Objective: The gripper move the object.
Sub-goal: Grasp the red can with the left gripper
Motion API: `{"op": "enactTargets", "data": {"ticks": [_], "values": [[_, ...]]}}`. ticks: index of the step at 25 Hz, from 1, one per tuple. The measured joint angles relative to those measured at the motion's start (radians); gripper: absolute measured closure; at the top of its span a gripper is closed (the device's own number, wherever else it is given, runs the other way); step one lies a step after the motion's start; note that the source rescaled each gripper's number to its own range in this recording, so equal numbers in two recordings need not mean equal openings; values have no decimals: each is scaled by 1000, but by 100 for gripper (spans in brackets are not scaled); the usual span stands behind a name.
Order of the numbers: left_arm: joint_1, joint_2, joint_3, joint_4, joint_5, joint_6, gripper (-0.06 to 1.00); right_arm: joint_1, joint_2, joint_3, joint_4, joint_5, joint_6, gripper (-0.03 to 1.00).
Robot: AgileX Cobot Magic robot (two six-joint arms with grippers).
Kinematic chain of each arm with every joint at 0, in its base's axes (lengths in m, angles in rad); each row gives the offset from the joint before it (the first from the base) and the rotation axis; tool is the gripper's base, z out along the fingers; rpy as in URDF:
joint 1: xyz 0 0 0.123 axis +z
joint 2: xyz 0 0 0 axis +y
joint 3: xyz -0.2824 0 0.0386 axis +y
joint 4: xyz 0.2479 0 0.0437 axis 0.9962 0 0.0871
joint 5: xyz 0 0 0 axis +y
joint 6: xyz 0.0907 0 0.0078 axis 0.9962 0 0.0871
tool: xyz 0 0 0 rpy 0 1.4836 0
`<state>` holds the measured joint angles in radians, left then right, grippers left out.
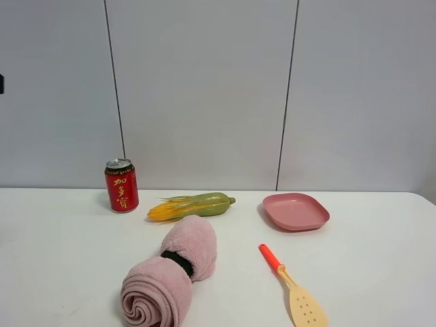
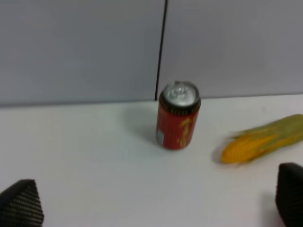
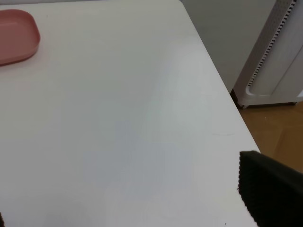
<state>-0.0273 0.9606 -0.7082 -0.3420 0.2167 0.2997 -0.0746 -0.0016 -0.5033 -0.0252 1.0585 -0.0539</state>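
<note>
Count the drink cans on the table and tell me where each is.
1. The red can stands upright near the back wall, left of the corn. No other shows.

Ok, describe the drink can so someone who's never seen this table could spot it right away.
Look at the white table, along its far edge by the grey wall. At the left end of the row, beside the corn cob, stands the can. It is the only upright thing: red, gold characters, silver top.

The lower edge is cutting off the near end of the pink towel [image 1: 158, 300] and the spatula [image 1: 304, 306] blade. The can [image 2: 178, 118] lettering is blurring; the left gripper [image 2: 156, 205] is showing only fingertip corners.
</note>
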Motion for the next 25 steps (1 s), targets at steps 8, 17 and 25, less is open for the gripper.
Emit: {"op": "enactTargets", "data": {"ticks": [8, 17, 25], "values": [[-201, 284, 0, 75, -330, 8, -6, 0, 0, 0, 0, 0, 0, -3], [-225, 564, 0, 80, -603, 2, -6, 0, 0, 0, 0, 0, 0, -3], [-225, 739, -1, 125, -800, -91, -6, 0, 0, 0, 0, 0, 0, -3]]}}
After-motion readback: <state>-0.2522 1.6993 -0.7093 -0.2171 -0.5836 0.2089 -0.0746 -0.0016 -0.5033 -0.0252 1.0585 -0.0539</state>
